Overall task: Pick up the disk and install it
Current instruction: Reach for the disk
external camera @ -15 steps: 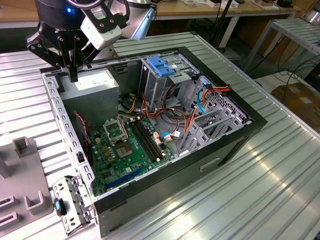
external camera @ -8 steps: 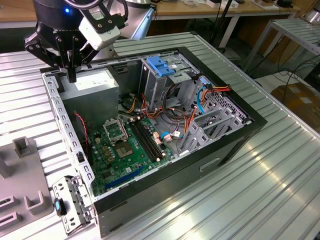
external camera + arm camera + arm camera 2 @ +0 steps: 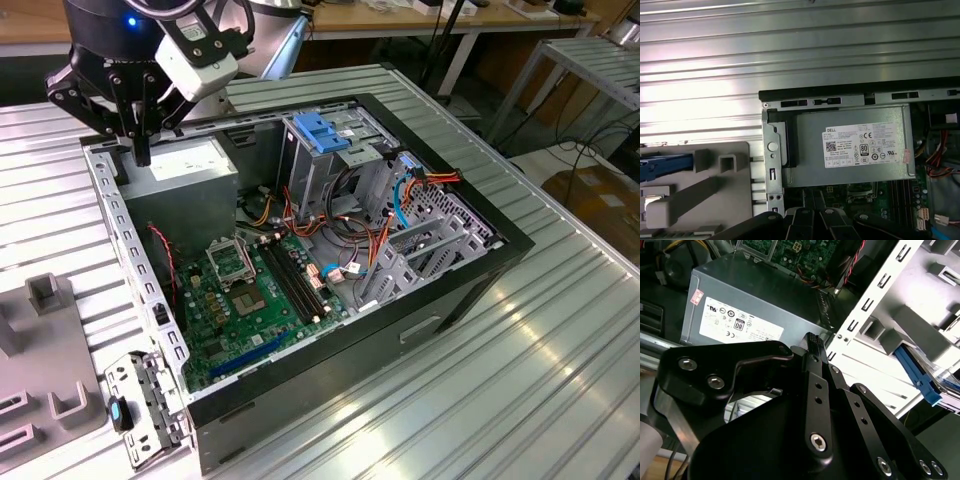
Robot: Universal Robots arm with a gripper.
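Pincer (image 3: 143,158) clenched, empty, near grey box (image 3: 185,165) | second wrist view: disk (image 3: 918,376) rail, blue, in holder (image 3: 920,330)

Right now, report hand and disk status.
Hand shut, empty, over power supply. Disk in grey holder, untouched. Case wall between them.

Bright, even overhead light fills the exterior view, and the ribbed metal surface (image 3: 540,350) throws it back as pale glare patches toward four and five o'clock, while the inside of the open computer case (image 3: 330,390) lies in softer shade. At eleven o'clock the black gripper (image 3: 135,150) reads almost as a silhouette, with a small blue light (image 3: 130,20) glowing above it. In the first wrist view the surface is washed nearly white by one broad band of glare, and in the second wrist view the gripper carries only dull edge highlights against the evenly lit grey box (image 3: 755,305).
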